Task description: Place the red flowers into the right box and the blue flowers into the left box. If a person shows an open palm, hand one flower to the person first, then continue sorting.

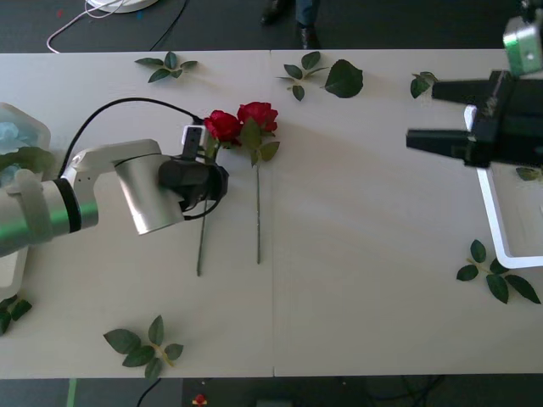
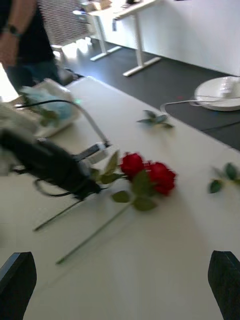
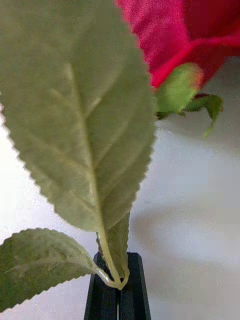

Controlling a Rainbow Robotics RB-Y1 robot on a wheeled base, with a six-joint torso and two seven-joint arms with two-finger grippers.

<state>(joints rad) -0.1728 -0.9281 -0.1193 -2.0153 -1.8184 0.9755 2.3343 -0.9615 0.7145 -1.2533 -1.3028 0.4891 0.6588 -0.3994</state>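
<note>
Two red flowers [image 1: 222, 125] [image 1: 257, 114] lie side by side mid-table, stems toward me. My left gripper [image 1: 208, 154] is shut on the left rose just below its bloom; up close its black fingers [image 3: 106, 300] pinch the leaf stalk under the red bloom [image 3: 200, 35]. My right gripper [image 1: 422, 114] hovers open at the far right, over the right box [image 1: 494, 222], its fingertips [image 2: 17, 280] wide apart with both roses [image 2: 150, 172] ahead. Blue flowers [image 2: 47, 107] lie in the left box [image 1: 15, 119]. A person [image 2: 25, 35] stands beyond it, arm hanging; the open palm is out of view.
Loose green leaf sprigs lie about the table: far left [image 1: 170, 66], far middle [image 1: 327, 75], near left [image 1: 140, 348] and near the right box [image 1: 496, 275]. A black cable [image 1: 127, 106] loops over my left arm.
</note>
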